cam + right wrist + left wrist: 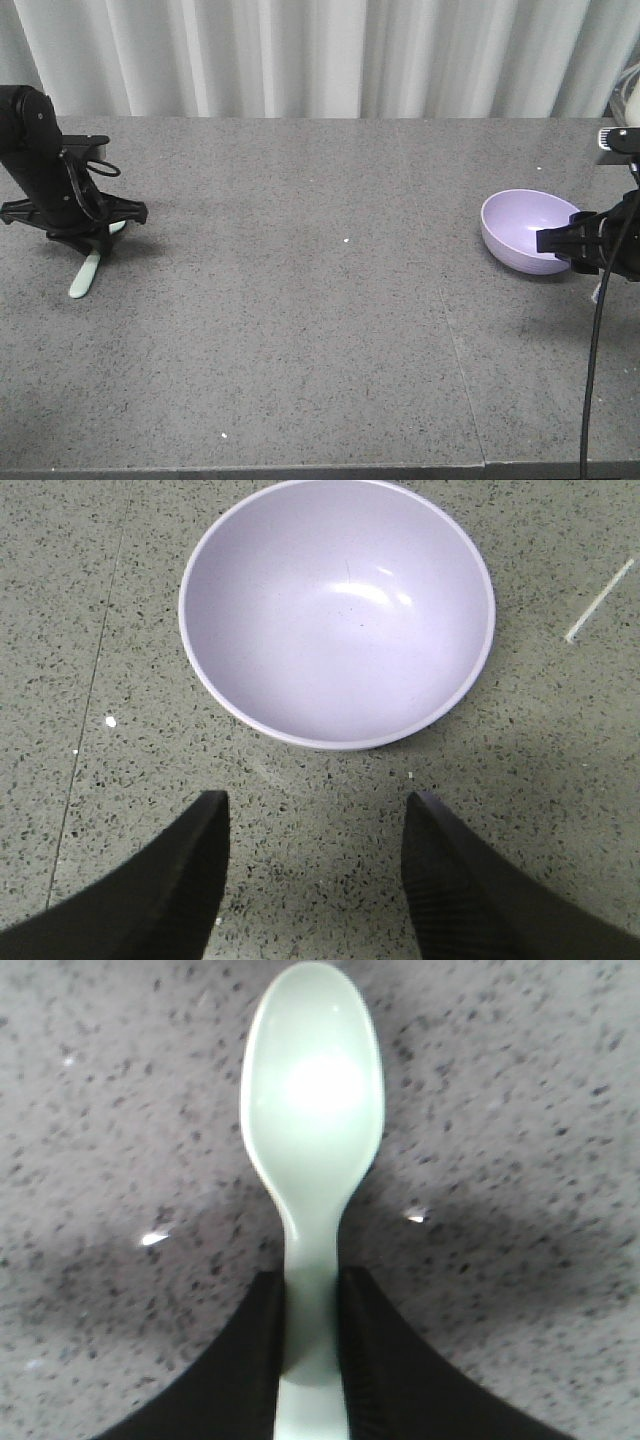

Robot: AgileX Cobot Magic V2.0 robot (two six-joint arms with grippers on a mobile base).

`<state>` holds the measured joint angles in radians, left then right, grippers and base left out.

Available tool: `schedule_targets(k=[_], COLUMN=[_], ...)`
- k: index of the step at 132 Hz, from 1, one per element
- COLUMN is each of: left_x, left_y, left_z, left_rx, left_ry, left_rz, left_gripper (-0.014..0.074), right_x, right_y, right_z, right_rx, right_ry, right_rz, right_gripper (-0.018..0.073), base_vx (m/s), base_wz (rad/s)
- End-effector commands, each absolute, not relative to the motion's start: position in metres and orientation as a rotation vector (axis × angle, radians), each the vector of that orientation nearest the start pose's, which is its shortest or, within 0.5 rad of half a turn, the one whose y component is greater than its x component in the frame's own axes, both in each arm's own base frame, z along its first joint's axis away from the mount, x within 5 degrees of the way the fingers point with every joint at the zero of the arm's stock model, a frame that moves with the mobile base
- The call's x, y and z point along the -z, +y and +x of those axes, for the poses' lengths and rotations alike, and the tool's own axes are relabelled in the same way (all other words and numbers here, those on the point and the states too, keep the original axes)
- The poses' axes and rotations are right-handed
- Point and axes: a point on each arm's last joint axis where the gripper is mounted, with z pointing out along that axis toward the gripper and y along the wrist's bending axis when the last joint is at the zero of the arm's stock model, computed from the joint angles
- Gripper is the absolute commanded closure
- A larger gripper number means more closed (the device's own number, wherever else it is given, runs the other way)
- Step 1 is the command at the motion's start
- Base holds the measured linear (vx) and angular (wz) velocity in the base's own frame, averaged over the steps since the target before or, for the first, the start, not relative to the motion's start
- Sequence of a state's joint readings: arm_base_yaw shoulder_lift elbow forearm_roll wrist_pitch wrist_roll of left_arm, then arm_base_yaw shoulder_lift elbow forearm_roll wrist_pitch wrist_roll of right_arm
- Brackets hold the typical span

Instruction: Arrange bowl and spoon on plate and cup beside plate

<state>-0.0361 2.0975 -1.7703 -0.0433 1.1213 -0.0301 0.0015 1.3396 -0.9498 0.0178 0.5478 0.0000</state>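
Observation:
The pale mint-green spoon (86, 274) is at the far left of the grey table. My left gripper (100, 240) is shut on its handle. In the left wrist view the spoon (312, 1100) points away, hollow side up, and the black fingers (262, 1360) press both sides of its handle. Whether it is off the table I cannot tell. The lavender bowl (528, 230) sits upright and empty at the far right. My right gripper (558, 240) is open just short of the near rim of the bowl (337, 610), with only tabletop between its fingers (450, 880). The plate and cup are out of view.
A white curtain (320, 55) hangs behind the grey speckled table (320, 330). A black cable (594, 360) hangs down at the right edge. A seam (462, 370) runs across the tabletop right of centre. A thin white streak (600, 600) lies on the table beside the bowl.

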Motion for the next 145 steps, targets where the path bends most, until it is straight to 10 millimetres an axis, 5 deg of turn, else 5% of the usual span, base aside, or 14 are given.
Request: schedule_targets(k=[1,32,57,99,145], left_x=[-0.269,-0.330,-0.360,-0.366,-0.366], left_y=[-0.025,-0.033,-0.032,-0.032,-0.032], left_z=[0.441,0.430,0.414,0.411,0.411], left_rx=[0.138,0.168,0.163,0.163,0.163], left_ry=[2.791,2.620,2.552,2.535,2.530], left_rz=[-0.008,0.054,0.080,0.080,0.079], left_gripper=[0.0604,0.0604,0.0604,0.0604,0.0604], right_x=[-0.304,-0.314,-0.332,-0.340,-0.310], right_y=[0.000,0.000,-0.001,-0.011,-0.050], right_z=[0.281,0.286,0.304,0.353,0.393], right_rx=[-0.016,-0.015,0.017,0.145,0.082], right_ry=[2.320,2.317,2.331,2.451,2.603], right_rz=[0.019,0.021,0.007,0.061,0.269], right_gripper=[0.0166,0.0166,0.0166,0.0166,0.0166], base_vx=[0.00,0.00,0.00,0.00,0.00], base_wz=[0.00,0.00,0.00,0.00,0.00])
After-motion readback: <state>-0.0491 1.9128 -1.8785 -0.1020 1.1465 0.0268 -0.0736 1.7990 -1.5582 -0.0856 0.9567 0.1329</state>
